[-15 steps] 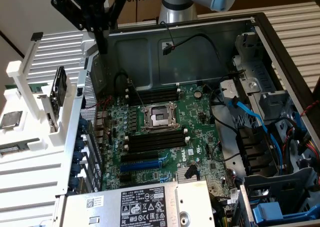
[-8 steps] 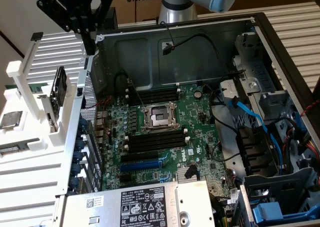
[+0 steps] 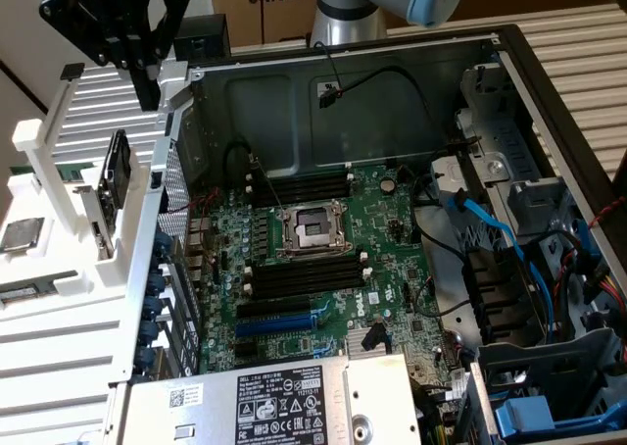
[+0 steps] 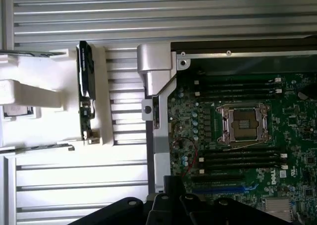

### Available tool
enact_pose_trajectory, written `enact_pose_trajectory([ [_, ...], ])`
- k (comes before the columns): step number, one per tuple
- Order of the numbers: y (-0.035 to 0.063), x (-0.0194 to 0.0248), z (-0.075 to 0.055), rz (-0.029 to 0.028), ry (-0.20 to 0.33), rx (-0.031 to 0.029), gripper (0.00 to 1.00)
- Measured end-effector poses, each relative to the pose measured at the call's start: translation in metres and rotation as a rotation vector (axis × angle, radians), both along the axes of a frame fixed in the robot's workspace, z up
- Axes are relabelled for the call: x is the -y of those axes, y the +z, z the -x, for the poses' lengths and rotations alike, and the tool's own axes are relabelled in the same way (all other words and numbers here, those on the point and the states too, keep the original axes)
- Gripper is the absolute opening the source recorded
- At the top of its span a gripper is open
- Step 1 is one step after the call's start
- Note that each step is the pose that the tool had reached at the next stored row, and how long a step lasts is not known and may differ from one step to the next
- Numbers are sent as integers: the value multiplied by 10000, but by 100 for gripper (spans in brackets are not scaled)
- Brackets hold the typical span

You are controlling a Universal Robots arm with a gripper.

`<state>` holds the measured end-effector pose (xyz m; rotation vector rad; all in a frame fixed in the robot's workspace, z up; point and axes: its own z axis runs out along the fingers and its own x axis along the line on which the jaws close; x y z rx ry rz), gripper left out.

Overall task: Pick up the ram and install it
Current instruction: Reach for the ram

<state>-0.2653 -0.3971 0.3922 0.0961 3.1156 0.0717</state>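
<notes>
- In the exterior view we count one gripper [image 3: 147,84]. It hangs over the corner of the open computer case [image 3: 274,112] nearest the white rack [image 3: 61,122]. We cannot tell how its jaws stand.
- We count two rams, one along each of the rack's far and near edges. An expansion card stands on edge in the rack, at the rack's edge nearest the case, below the gripper and apart from it.
- One silver processor chip [image 3: 24,235] lies at the rack's opposite edge, away from the case.
- The case's perforated side wall [image 3: 178,161] stands between the rack and the motherboard [image 3: 392,264].
- On the motherboard we count one processor socket [image 3: 313,227] and two banks of black memory slots [image 3: 299,186]. One bank lies on each side of the socket, with four slots in each as far as we can count.
- A black cable [image 3: 392,77] loops across the case's back wall. Blue cables [image 3: 480,215], at least two, run along the case's edge at the exterior view's right.
- In the wrist view the ribbed metal tabletop [image 4: 148,17] carries both rack and case.
- The expansion card [image 4: 86,91] stands in its rack slot beside the case's corner, with the chip [image 4: 17,111] partly under a white block.
- One thin red wire [image 4: 190,153] loops over the board beside the slot bank nearer the gripper [image 4: 171,195].
</notes>
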Motion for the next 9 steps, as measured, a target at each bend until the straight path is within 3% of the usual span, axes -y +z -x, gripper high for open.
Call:
enact_pose_trajectory([
  [9,0,-4,307,0,31,0,10],
])
